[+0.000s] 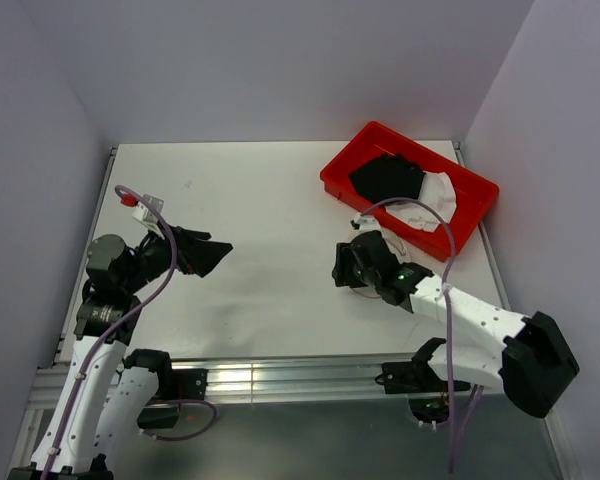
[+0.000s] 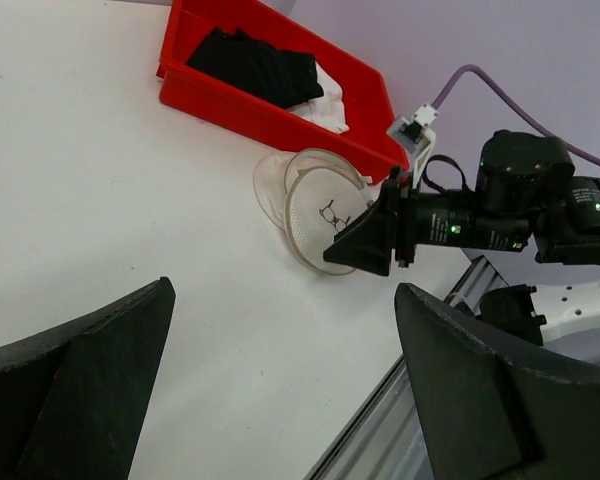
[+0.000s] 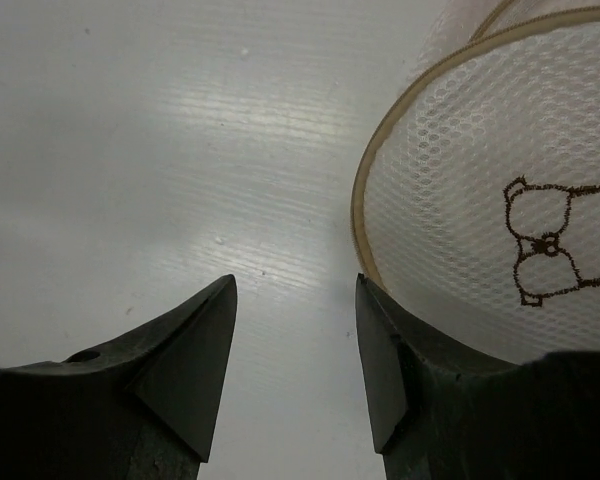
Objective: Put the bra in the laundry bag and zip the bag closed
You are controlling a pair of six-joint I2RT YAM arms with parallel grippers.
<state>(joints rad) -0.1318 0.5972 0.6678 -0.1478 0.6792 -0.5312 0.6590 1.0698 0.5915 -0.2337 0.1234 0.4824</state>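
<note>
The laundry bag [image 2: 318, 208] is a whitish mesh cylinder with a tan rim, lying on its side on the white table just in front of the red tray. Its round end [image 3: 490, 190] bears a small dark bra outline. The bra [image 1: 437, 190] is white fabric lying in the tray beside a black cloth; it also shows in the left wrist view [image 2: 330, 92]. My right gripper [image 3: 295, 285] is open and empty, low over the table, its right finger beside the bag's rim. In the top view my right gripper [image 1: 342, 265] hides most of the bag. My left gripper [image 2: 280, 290] is open and empty, far left of the bag.
The red tray [image 1: 336, 186] stands at the back right and holds a black cloth [image 1: 385, 178]. The right wall runs close to the right of the tray. An aluminium rail [image 1: 280, 378] runs along the table's near edge. A small red-and-white part [image 1: 140, 203] sits near the left edge.
</note>
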